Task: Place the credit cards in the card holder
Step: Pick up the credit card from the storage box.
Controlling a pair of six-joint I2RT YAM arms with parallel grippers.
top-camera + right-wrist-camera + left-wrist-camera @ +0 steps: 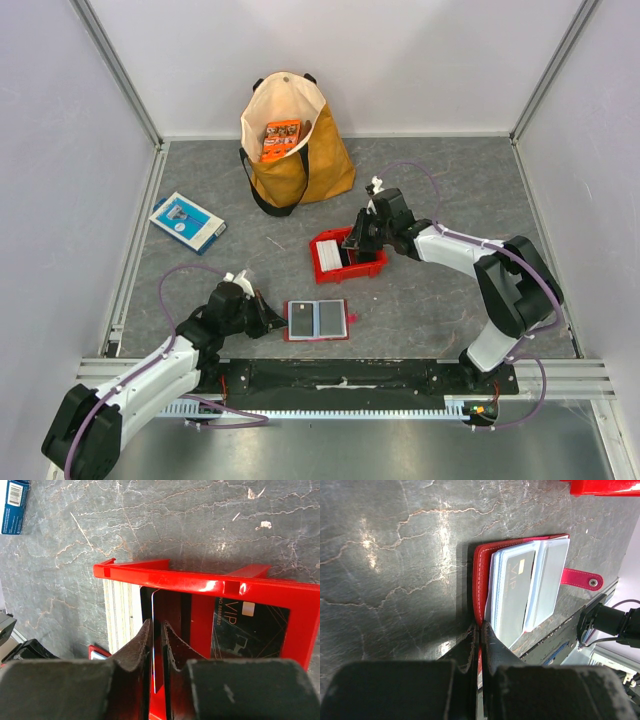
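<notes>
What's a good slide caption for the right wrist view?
Right gripper straddling an upright card in the red bin, beside a whitish card stack and a dark VIP card.

The tote bag (295,150) stands at the upper centre of the top view, with a packet (281,138) inside its mouth. The flat box (187,221) lies at the left, below and left of the bag. The bin (370,269) sits at the centre, with a stack of credit cards (328,258) in its left part. The right gripper (355,245) reaches into the bin, and one card (152,602) stands on edge between its fingers. The card holder (317,320) lies open below the bin, at the lower centre, with the left gripper (272,322) at its left edge.
</notes>
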